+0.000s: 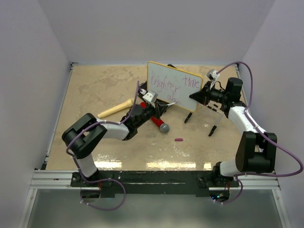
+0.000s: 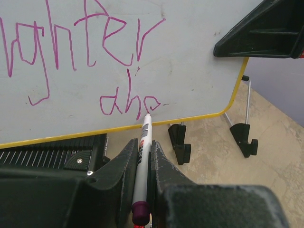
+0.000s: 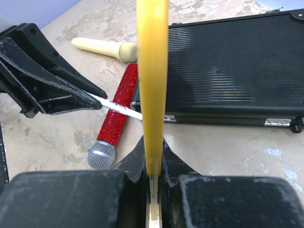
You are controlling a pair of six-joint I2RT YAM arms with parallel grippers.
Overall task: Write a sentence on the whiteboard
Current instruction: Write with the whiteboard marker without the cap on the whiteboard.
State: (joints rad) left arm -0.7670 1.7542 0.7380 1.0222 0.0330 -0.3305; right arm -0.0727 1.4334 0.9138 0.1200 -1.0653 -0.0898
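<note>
The whiteboard (image 1: 171, 85), white with a thin yellow rim, stands tilted above the table centre. It carries the sentence (image 1: 166, 85) in purple-magenta handwriting: "time", "brighter" and a partial word "aho" (image 2: 128, 102). My left gripper (image 1: 159, 108) is shut on a white marker (image 2: 141, 156) with a purple end; its tip touches the board's lower part. My right gripper (image 1: 195, 96) is shut on the whiteboard's right edge, seen edge-on as a yellow strip (image 3: 152, 85) between the jaws.
A black ribbed case (image 3: 232, 71) lies behind the board. A red glitter microphone (image 1: 159, 124) and a cream microphone (image 1: 115, 109) lie on the beige table. A purple marker cap (image 1: 178, 139) lies in front. Two black clip feet (image 2: 242, 135) stand under the board's right side.
</note>
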